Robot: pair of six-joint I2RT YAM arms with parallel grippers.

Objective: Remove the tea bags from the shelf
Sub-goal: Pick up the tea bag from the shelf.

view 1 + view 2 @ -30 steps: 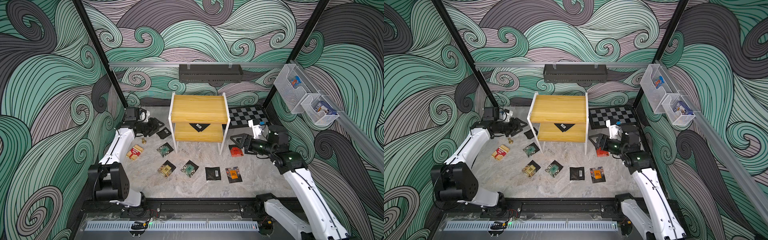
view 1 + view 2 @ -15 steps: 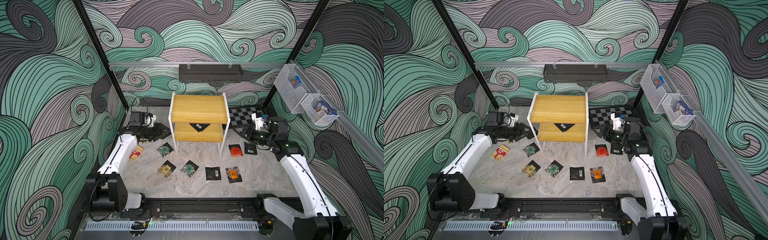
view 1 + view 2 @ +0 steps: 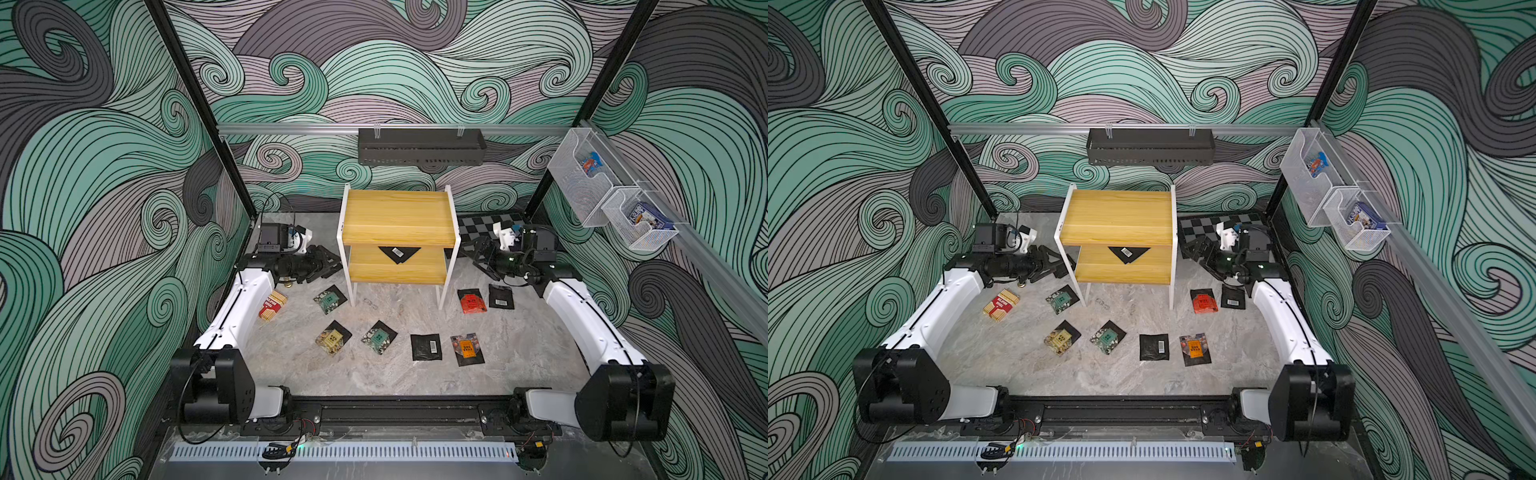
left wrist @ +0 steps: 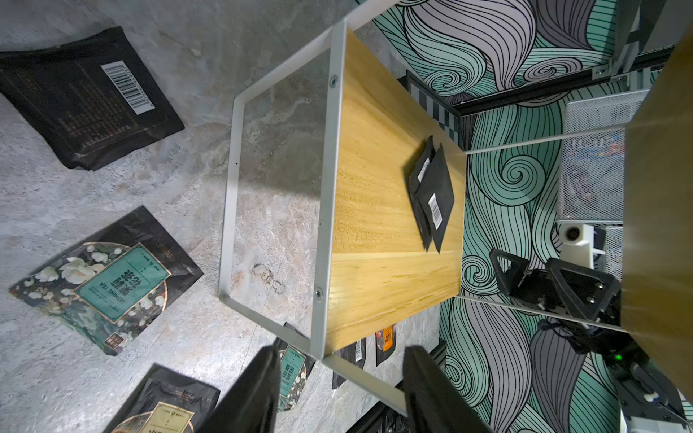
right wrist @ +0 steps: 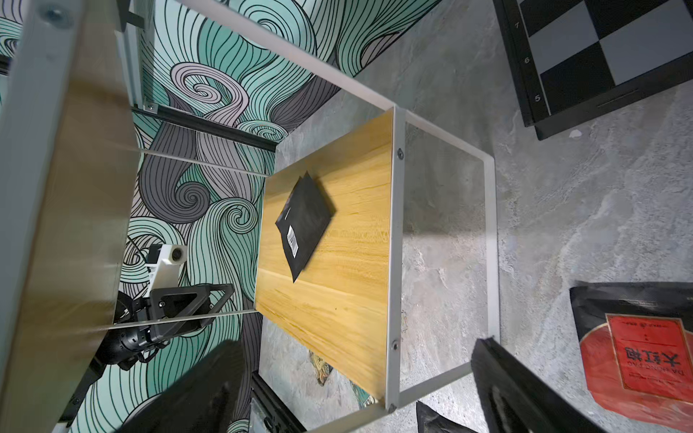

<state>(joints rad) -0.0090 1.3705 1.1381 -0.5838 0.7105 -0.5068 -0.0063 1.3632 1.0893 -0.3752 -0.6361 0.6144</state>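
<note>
Left pincer (image 3: pixel 331 264) and right pincer (image 3: pixel 474 254) gape empty flanking the yellow two-tier shelf (image 3: pixel 397 216), where two overlapped black square tea bags (image 3: pixel 399 254) point a corner toward six o'clock.

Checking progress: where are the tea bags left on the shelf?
Two overlapping black tea bags lie mid-width on the shelf's lower board, partly hidden under the top board's front edge in both top views.

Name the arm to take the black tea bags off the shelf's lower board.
Probably right. The tea bags lie about midway along the lower board, with a hand at each end; the right hand is empty and spread wider than the left hand.
</note>
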